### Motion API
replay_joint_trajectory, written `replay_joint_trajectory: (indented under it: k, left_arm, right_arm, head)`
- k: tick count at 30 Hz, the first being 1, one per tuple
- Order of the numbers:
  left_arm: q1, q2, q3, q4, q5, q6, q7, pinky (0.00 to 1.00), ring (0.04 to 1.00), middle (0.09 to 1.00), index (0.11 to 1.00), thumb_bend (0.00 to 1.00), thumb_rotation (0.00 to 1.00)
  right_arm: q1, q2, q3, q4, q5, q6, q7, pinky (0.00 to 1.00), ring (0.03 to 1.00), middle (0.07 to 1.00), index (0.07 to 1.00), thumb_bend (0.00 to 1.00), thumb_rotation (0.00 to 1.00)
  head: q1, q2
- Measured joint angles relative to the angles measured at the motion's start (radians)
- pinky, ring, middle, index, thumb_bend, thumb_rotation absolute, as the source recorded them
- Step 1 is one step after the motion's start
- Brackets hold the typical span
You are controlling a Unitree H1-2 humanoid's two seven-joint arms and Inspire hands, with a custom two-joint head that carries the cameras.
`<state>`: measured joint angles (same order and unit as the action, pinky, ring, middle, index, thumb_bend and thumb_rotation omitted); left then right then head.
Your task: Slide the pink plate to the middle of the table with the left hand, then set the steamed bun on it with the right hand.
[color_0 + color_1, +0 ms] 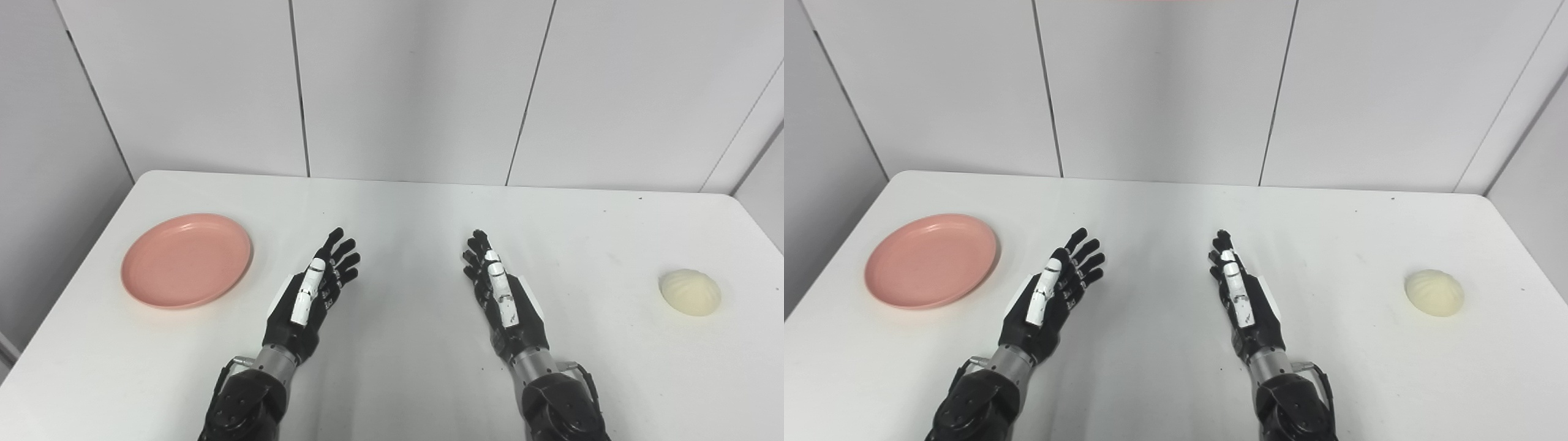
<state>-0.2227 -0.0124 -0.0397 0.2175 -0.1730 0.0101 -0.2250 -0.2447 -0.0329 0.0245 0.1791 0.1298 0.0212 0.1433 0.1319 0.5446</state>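
Observation:
A pink plate (187,260) lies flat on the white table (398,208) at the left side, with nothing on it. A pale, pleated steamed bun (690,292) sits on the table far to the right. My left hand (315,288) hovers over the table's middle, to the right of the plate and apart from it, fingers stretched out and holding nothing. My right hand (499,293) mirrors it, well left of the bun, also open and holding nothing.
Grey wall panels (404,86) stand right behind the table's far edge. The table's left edge runs close beside the plate, and its right edge lies just past the bun.

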Motion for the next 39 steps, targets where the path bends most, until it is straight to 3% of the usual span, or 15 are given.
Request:
replay_joint_trajectory:
  k: [6, 10, 12, 14, 16, 19, 39]
  left_arm:
    - [0.0, 0.0, -0.001, 0.001, 0.0, 0.0, 0.0, 0.93, 0.94, 0.958, 0.961, 0.45, 1.0]
    - [-0.005, -0.006, -0.001, 0.008, 0.0, 0.0, 0.0, 0.93, 0.941, 0.957, 0.961, 0.44, 1.0]
    - [-0.011, -0.01, -0.001, 0.016, 0.003, -0.002, 0.0, 0.94, 0.942, 0.959, 0.964, 0.43, 1.0]
    - [-0.019, -0.018, -0.001, 0.028, 0.005, -0.006, 0.003, 0.94, 0.945, 0.964, 0.969, 0.42, 1.0]
    - [-0.033, -0.026, -0.002, 0.047, 0.01, -0.014, 0.011, 0.94, 0.947, 0.968, 0.974, 0.42, 1.0]
    - [-0.047, -0.036, -0.008, 0.068, 0.029, -0.027, 0.023, 0.95, 0.962, 0.985, 0.986, 0.42, 1.0]
    - [-0.073, -0.05, -0.017, 0.105, 0.049, -0.043, 0.024, 0.96, 0.966, 0.985, 0.995, 0.41, 1.0]
  right_arm:
    - [-0.001, -0.001, 0.0, 0.001, 0.002, 0.0, 0.0, 1.0, 1.0, 1.0, 1.0, 0.2, 1.0]
    - [-0.004, -0.005, -0.002, 0.005, 0.008, 0.0, 0.001, 1.0, 1.0, 1.0, 1.0, 0.2, 1.0]
    - [-0.004, -0.009, -0.002, 0.004, 0.012, 0.001, 0.003, 1.0, 1.0, 1.0, 1.0, 0.19, 1.0]
    - [-0.004, -0.019, -0.003, 0.004, 0.02, 0.001, 0.015, 1.0, 1.0, 1.0, 1.0, 0.18, 1.0]
    - [-0.004, -0.031, -0.005, 0.004, 0.029, 0.001, 0.028, 1.0, 1.0, 1.0, 1.0, 0.16, 1.0]
    - [-0.004, -0.039, -0.007, 0.003, 0.04, 0.001, 0.039, 1.0, 1.0, 1.0, 1.0, 0.13, 1.0]
    - [0.0, -0.042, -0.017, -0.013, 0.05, 0.015, 0.041, 1.0, 1.0, 1.0, 1.0, 0.09, 1.0]
  head:
    - [0.026, -0.009]
    - [0.127, -0.038]
    - [0.127, -0.038]
    - [0.21, -0.063]
    - [0.21, -0.063]
    - [0.276, -0.09]
    - [0.288, -0.092]
